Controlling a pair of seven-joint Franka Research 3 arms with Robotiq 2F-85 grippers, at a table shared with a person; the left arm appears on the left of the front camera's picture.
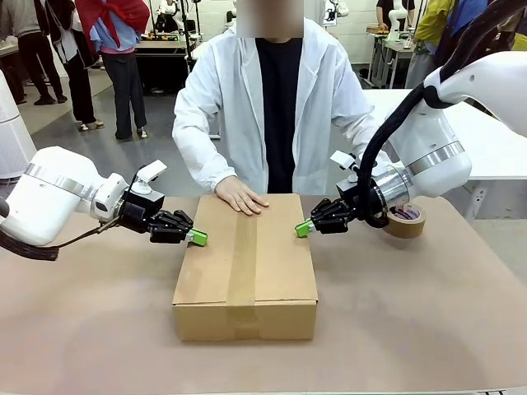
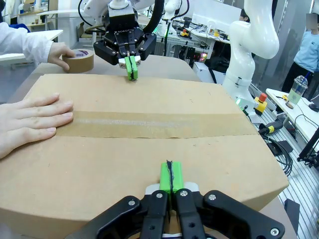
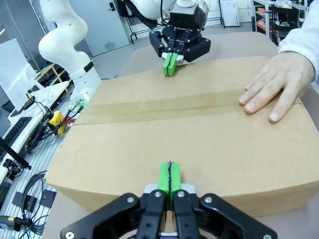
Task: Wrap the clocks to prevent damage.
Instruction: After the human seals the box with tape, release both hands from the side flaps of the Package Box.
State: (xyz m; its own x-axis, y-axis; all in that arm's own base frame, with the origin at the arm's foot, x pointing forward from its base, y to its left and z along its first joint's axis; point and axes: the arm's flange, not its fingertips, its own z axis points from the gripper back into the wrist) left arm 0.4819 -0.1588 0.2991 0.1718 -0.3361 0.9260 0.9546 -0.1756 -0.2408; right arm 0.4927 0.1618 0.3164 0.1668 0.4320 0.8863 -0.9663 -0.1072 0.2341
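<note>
1. I see the brown table (image 1: 428,313) spreading wide on both sides of the box, with bare surface left, right and on the near side.
2. The sealed cardboard box (image 1: 247,271) lies in the middle of it, flaps down, a strip of tape (image 1: 241,263) running along its top seam. I can't see the clocks; nothing wrapped shows anywhere on the table.
3. The person across the table rests one hand (image 1: 240,197) flat on the box's far edge; their other hand (image 2: 61,50) lies on the tape roll.
4. My left gripper (image 1: 198,238) is clenched, green pads pressed together, holding nothing. Its tip sits at the box's left top edge, about midway along it.
5. My right gripper (image 1: 303,228) is likewise clenched and empty, its tip at the box's right top edge, opposite the left one.
6. A brown tape roll (image 1: 406,220) lies on the table behind my right wrist, well apart from the box.
</note>
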